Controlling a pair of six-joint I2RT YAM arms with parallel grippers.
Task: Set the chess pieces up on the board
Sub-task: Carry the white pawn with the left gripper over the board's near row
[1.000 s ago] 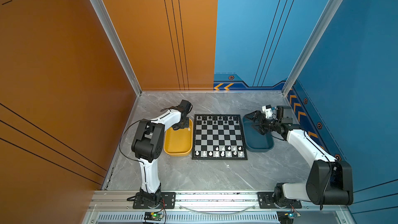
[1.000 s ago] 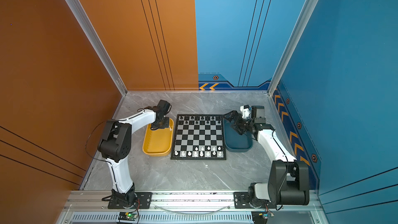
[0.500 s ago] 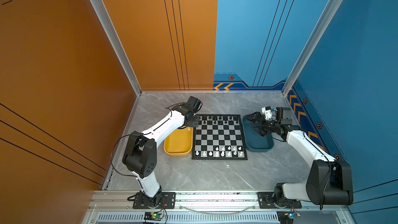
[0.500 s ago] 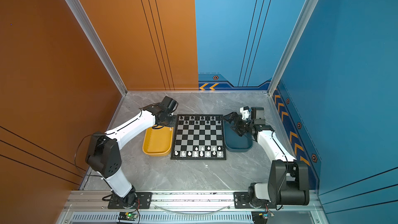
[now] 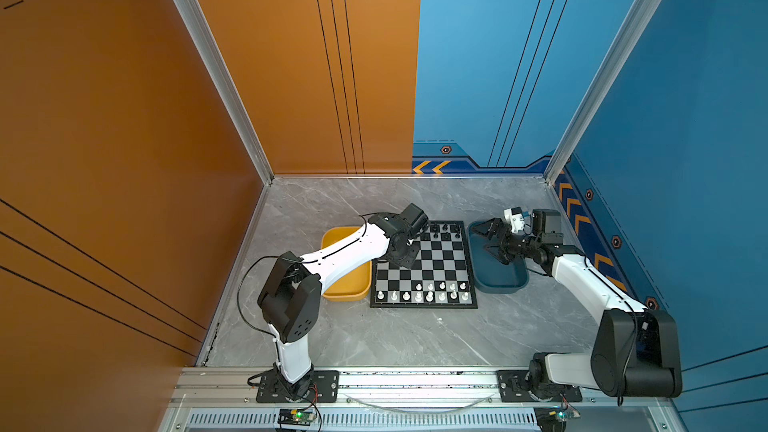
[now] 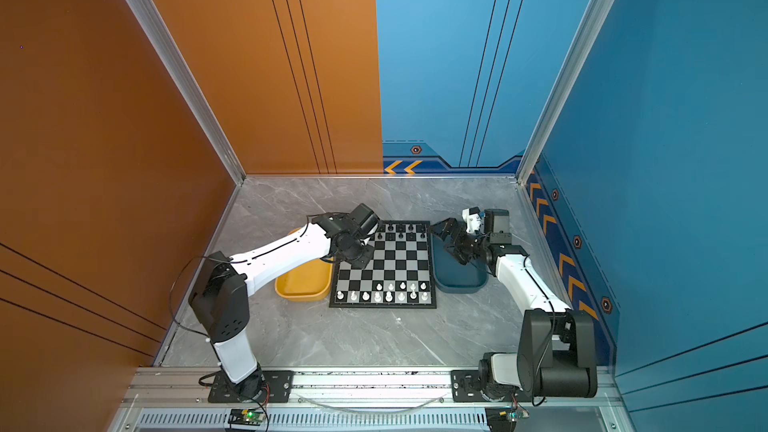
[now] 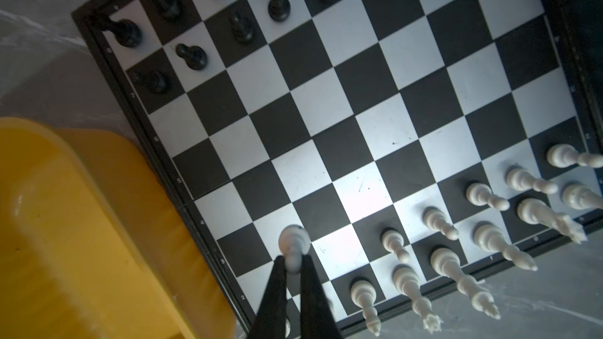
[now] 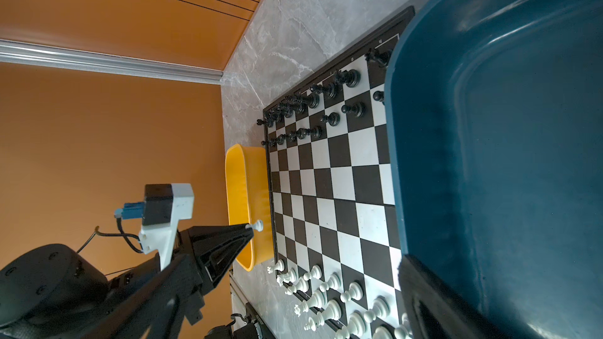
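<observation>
One yellow tray [image 5: 347, 289] lies at the left, just beside the board [image 5: 424, 272].

The left gripper [image 7: 293, 260] hangs over the board's left-hand squares. Its jaws are pinched on the upper part of a white pawn [image 7: 293, 241], with the base pointing away from the fingers. The pawn is held in the air and not yet set down.

Handling, as judged: the pawn is light, hard, smooth plastic. It is likely to slip or twist in a loose grip and to topple off its small round base. The narrow neck under the head is the soundest hold.

On the board, the black pieces [image 5: 444, 228] stand along the far side and the white pieces [image 5: 428, 296] along the near side. The white pawn row is unfilled toward the left.

At the right, the right gripper [image 5: 484, 241] hovers over the blue tray [image 5: 498, 280], jaws spread wide and holding nothing.

Change noted: a second ago the left gripper was above the yellow tray, and it has since swung across onto the board. The right arm has not moved.
</observation>
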